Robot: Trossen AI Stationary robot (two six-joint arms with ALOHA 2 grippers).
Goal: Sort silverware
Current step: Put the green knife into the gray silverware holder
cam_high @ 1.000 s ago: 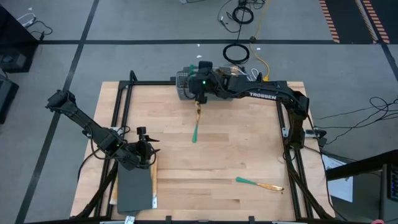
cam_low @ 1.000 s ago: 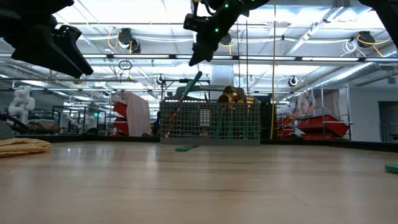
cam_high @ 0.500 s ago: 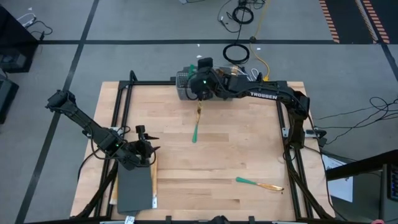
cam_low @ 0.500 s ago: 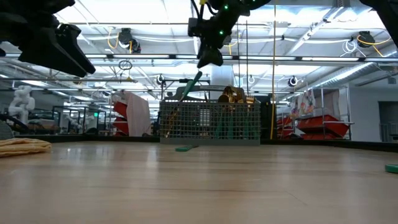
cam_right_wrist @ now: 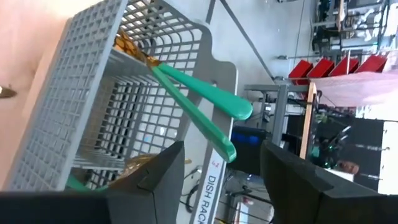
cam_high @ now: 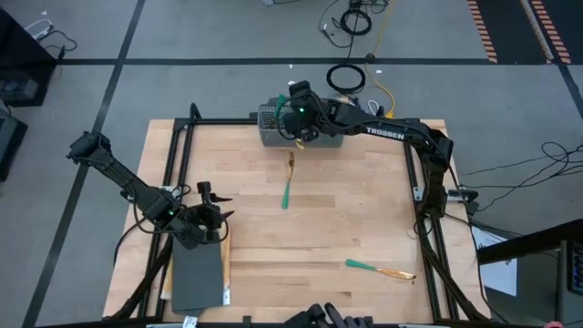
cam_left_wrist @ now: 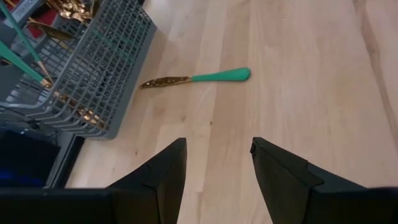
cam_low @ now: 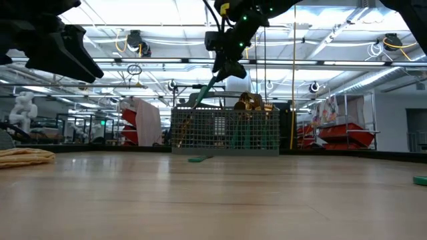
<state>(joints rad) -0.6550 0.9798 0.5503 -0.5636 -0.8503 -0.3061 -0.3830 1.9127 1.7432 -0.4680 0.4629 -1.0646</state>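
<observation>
A grey wire basket (cam_high: 268, 125) (cam_low: 227, 130) stands at the table's far edge. It holds several pieces of silverware. Two teal handles (cam_right_wrist: 199, 93) lean out over its rim, and gold heads (cam_low: 250, 101) show above it. My right gripper (cam_right_wrist: 222, 146) (cam_low: 227, 65) hangs open just above the basket, with the end of a teal handle between its fingers. One piece (cam_high: 286, 187) (cam_left_wrist: 199, 78) lies flat on the wood just in front of the basket. Another piece (cam_high: 378, 269) lies near the front right. My left gripper (cam_high: 211, 214) (cam_left_wrist: 217, 146) waits open at the front left.
A grey mat (cam_high: 196, 278) lies at the front left corner, with a pale strip (cam_high: 224, 260) along its right side. A beige bundle (cam_low: 23, 157) shows at the left in the low view. Black frame rails (cam_high: 178, 146) run along the table's sides. Cables (cam_high: 346, 77) lie beyond the far edge.
My right gripper has gone a little toward the table's far edge, from just in front of the basket to over it, and has rolled about its own axis. The silverware on the table and in the basket has stayed where it was.
</observation>
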